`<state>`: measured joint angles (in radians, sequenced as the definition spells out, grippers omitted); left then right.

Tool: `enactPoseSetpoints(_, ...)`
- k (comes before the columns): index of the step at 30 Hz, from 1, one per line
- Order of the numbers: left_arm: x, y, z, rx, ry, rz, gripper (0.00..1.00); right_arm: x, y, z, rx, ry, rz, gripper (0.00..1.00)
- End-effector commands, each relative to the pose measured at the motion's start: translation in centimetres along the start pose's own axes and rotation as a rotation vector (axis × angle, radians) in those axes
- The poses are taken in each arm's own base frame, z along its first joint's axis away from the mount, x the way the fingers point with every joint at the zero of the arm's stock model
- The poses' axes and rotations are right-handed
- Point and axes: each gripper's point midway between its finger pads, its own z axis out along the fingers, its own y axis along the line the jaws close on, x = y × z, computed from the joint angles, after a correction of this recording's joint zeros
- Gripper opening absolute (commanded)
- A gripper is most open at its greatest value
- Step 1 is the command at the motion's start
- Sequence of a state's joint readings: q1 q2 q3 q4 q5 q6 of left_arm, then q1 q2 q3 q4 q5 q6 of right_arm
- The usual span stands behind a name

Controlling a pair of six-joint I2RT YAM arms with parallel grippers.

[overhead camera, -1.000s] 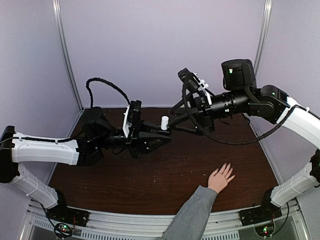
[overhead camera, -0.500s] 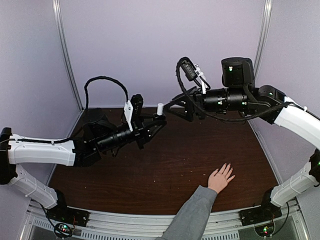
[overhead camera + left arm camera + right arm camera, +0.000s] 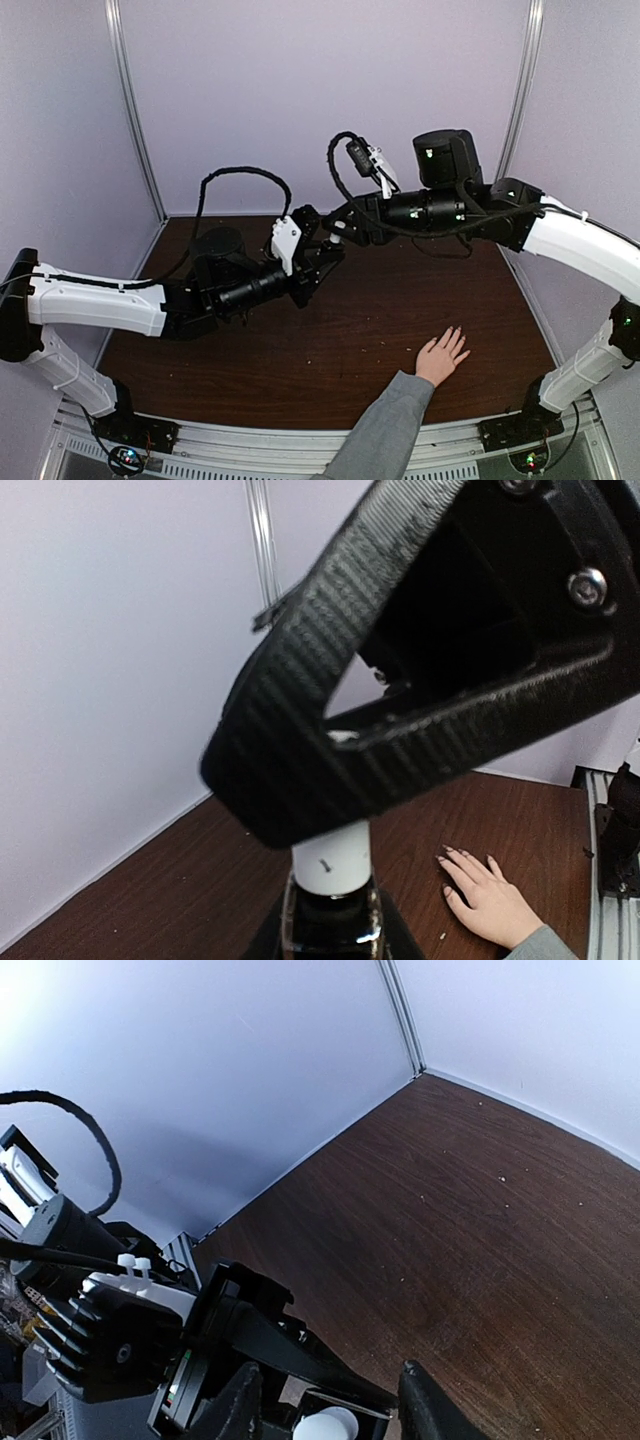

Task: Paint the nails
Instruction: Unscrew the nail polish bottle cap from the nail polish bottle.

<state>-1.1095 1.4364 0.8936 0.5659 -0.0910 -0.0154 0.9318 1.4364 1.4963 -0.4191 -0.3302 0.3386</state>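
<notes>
Right gripper [image 3: 328, 1385] was seen spread, w/ one finger either side of a white cap [image 3: 325, 1427] and a visible gap on each side, i.e. not yet clamped. The cap belonged to a small dark polish bottle [image 3: 332, 927], which was held pinched in the left gripper [image 3: 312, 262], cap end toward the right gripper, well above the dark wooden table [image 3: 350, 340]. In the left wrist cam the cap's top was hidden behind one of the right gripper's black fingers.

Compared w/ 1 s before, the two grippers had been brought together. Then they were apart, w/ the cap standing clear btwn them. Now the right gripper had been moved left over the cap, and the left arm had been lowered and swung toward it. The bottle was carried in the left gripper throughout.

A human hand [image 3: 441, 356] w/ a grey sleeve [image 3: 385, 430] was laid flat at the table's near right, fingers spread, unchanged in pos. across the frames. The nails [image 3: 446, 850] were seen as tiny pale tips, well apart from both grippers and below them. No polish could be made out on them, though they were too small for certainty.

Judgement: the cap-removal step was being set up, so painting had not begun. Next, a firm grip on the cap and a twist would prob. be needed, w/ the bottle kept steady so nothing is spilled.
</notes>
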Motion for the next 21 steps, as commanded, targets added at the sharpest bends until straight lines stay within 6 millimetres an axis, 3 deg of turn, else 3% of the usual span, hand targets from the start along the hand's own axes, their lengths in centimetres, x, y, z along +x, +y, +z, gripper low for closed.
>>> enactPoseSetpoints(1,-2.4,1.3,0.4,-0.09,-0.056,0.04,0.0,0.3,-0.4,0.5,0.021,-0.012,0.018,0.44)
enactPoseSetpoints(10,-3.1,0.4,0.2,-0.033,-0.094,0.036,0.0,0.5,0.5,0.6,-0.031,-0.003,-0.015,0.18)
enactPoseSetpoints(21,-4.4,-4.0,-1.2,0.235,-0.128,0.033,0.0,-0.2,2.0,-1.1,-0.087,-0.015,-0.163,0.09)
